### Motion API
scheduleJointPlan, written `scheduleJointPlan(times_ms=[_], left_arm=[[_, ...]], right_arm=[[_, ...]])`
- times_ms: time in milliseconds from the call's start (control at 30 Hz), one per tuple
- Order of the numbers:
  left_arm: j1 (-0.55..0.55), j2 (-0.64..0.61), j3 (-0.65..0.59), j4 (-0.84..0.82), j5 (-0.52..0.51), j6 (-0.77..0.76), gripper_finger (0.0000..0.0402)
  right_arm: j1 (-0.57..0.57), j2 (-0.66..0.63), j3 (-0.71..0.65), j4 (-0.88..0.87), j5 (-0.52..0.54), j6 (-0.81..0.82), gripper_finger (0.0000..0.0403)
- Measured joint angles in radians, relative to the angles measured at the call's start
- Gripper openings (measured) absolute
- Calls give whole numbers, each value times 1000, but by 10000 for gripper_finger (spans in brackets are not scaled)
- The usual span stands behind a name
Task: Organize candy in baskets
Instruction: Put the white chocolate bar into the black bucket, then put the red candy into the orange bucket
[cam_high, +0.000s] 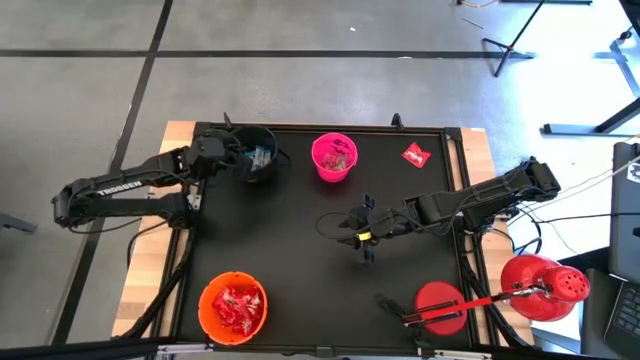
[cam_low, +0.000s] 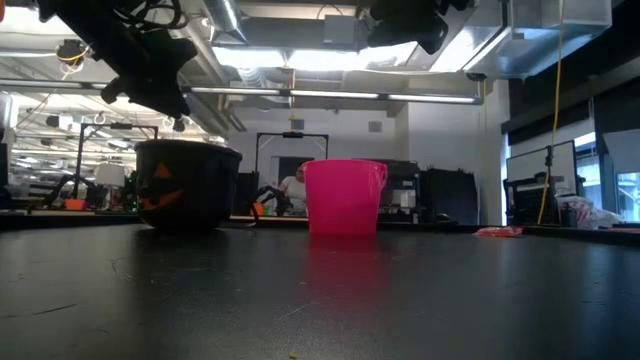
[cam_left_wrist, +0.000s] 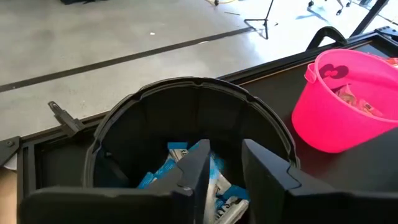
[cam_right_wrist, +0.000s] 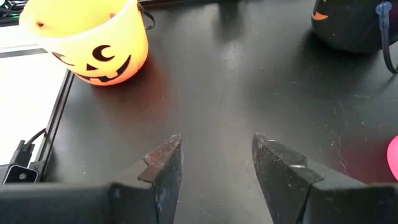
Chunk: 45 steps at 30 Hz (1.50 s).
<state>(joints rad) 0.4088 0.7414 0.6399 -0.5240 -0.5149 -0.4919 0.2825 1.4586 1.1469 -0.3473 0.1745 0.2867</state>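
The black bucket (cam_high: 257, 153) stands at the table's far left and holds blue-and-white bars (cam_left_wrist: 169, 168). My left gripper (cam_left_wrist: 225, 163) hovers over its mouth, fingers a little apart with nothing between them. In the low view this gripper (cam_low: 150, 75) is above the bucket (cam_low: 188, 186). The pink bucket (cam_high: 334, 157) holds a few wrapped sweets. The orange bucket (cam_high: 232, 305) at the near edge is full of red packets. One red packet (cam_high: 417, 155) lies flat on the table's far right. My right gripper (cam_high: 362, 233) is open over bare table at mid-table (cam_right_wrist: 214, 162).
A large red domed object with holes (cam_high: 545, 286) and a red disc (cam_high: 440, 305) with a rod sit at the near right corner. Cables run along the table's right edge (cam_high: 470, 210). Between the buckets the black table top (cam_high: 300, 250) is bare.
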Motion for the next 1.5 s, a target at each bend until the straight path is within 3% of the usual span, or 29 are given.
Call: scheduleJointPlan(times_ms=[233,567,733,1067,1300,1500], left_arm=[[0,-2,0,24,20,-3,115],[-61,-68,-1,464,372,98,118],[-155,-77,-1,596,456,117,116],[-386,-74,-1,656,390,257,115],[-527,-69,-1,700,293,320,115],[-584,-29,-1,708,225,345,115]], right_arm=[[0,0,0,-23,10,0,189],[-2,-30,0,-95,75,23,188],[-2,-109,0,-208,182,26,188],[-2,-312,-51,-311,373,68,188],[-5,-449,-262,-309,518,208,188],[-111,-558,-462,-301,586,411,188]])
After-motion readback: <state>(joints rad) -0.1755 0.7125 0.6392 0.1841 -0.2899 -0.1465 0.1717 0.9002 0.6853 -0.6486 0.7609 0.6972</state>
